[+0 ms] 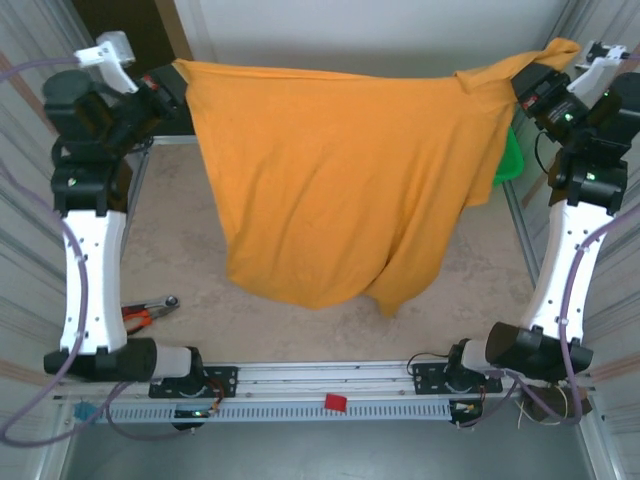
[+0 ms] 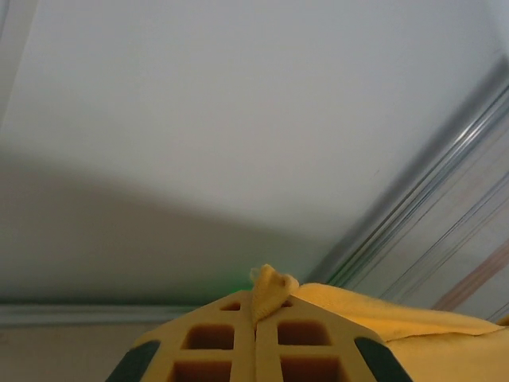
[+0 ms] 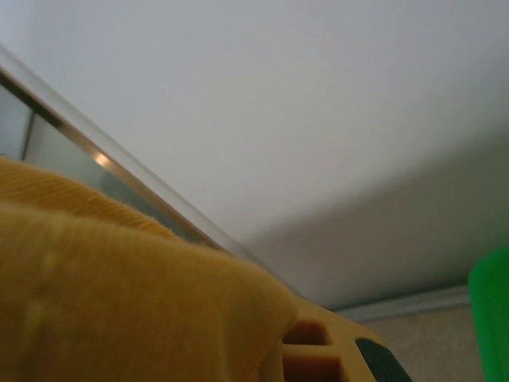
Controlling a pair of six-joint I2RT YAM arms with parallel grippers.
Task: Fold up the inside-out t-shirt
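Left hand (image 2: 256, 322) is up at the far-left corner, clamped shut on a pinch of the shirt (image 1: 330, 180). The cloth stretches across the back of the table (image 1: 180, 250), hanging in the air with its lower edge drooping toward the surface. On the right, the right hand (image 1: 522, 78) is closed on the other corner, fabric bunched over it, and by my read no fold is made yet: lay it flat, then fold.
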